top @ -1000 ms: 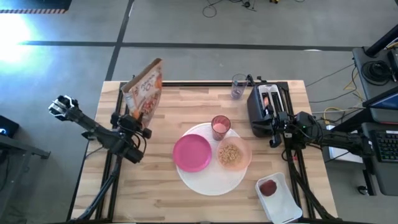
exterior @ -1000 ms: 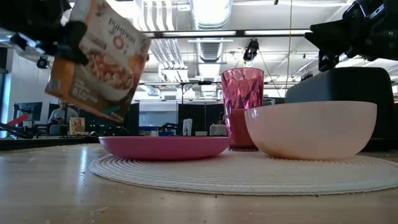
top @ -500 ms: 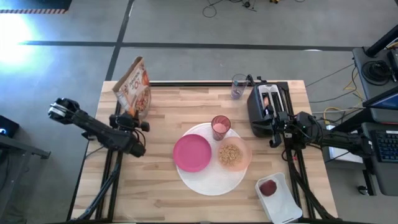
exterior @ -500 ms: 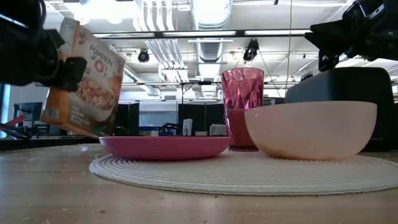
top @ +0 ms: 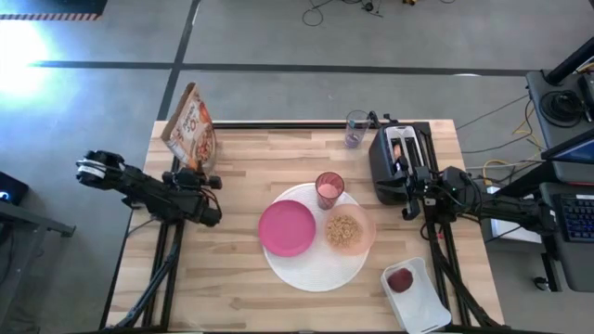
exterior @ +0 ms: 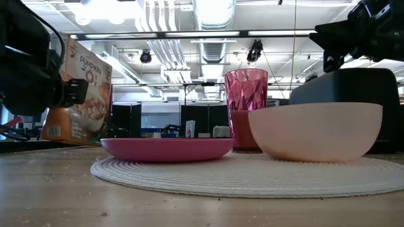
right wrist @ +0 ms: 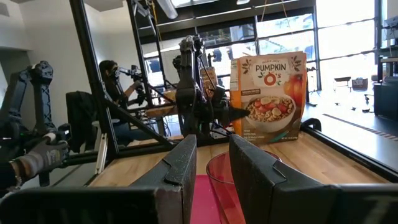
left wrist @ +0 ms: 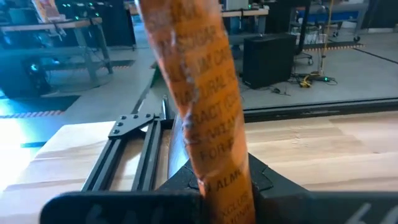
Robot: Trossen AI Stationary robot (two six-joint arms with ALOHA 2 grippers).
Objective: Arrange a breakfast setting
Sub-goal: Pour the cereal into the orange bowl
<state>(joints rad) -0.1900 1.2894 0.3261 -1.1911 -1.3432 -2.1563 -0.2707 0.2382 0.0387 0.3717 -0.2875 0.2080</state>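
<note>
While the left gripper (top: 197, 173) clamps the cereal box (top: 189, 126), the right gripper (right wrist: 211, 163) stands slightly parted, empty; cereal (top: 344, 229) fills the peach bowl (top: 368, 229).

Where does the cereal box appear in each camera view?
High view: cereal box at the table's far left corner, held by the left gripper.
Low view: far left.
Left wrist: centre, edge-on.
Right wrist: right of centre.
Shared landmark: pink tumbler.

Bare table (top: 223, 278) near side; toaster (top: 397, 162) probably blocks far-right approach.
</note>
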